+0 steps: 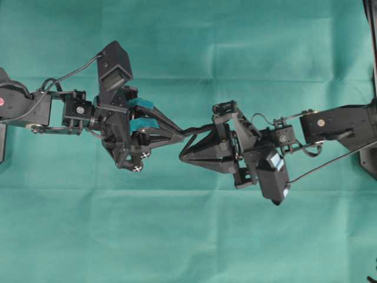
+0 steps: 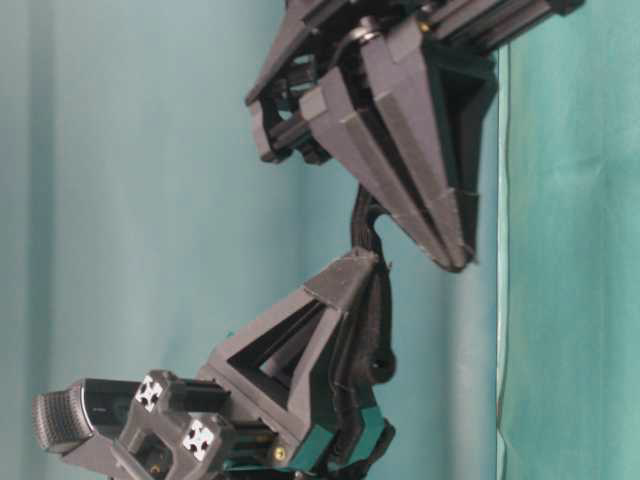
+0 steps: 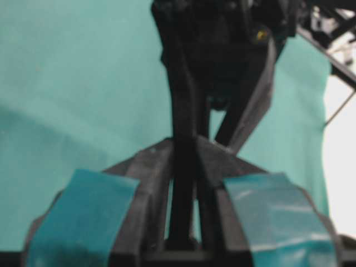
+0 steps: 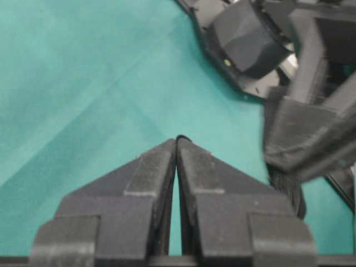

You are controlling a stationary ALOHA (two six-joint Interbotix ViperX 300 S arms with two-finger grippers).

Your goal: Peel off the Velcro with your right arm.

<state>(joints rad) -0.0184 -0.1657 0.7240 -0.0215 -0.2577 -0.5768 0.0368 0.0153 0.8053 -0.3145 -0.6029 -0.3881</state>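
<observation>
The Velcro (image 1: 200,129) is a thin black strip held off the cloth. My left gripper (image 1: 178,137), the one with teal tape, is shut on one end of it. The strip runs out between the left jaws in the left wrist view (image 3: 182,111) and along that gripper in the table-level view (image 2: 378,320). My right gripper (image 1: 181,157), with plain black fingers, is shut, and its tips lie just beside the strip and the left tips. In the right wrist view the right gripper (image 4: 178,139) shows only a tiny dark speck at the tips. The strip (image 4: 285,192) hangs to its right.
A green cloth (image 1: 188,236) covers the whole table. Both arms meet above its middle, wrists almost nose to nose. A black stand (image 1: 371,47) rises at the right edge.
</observation>
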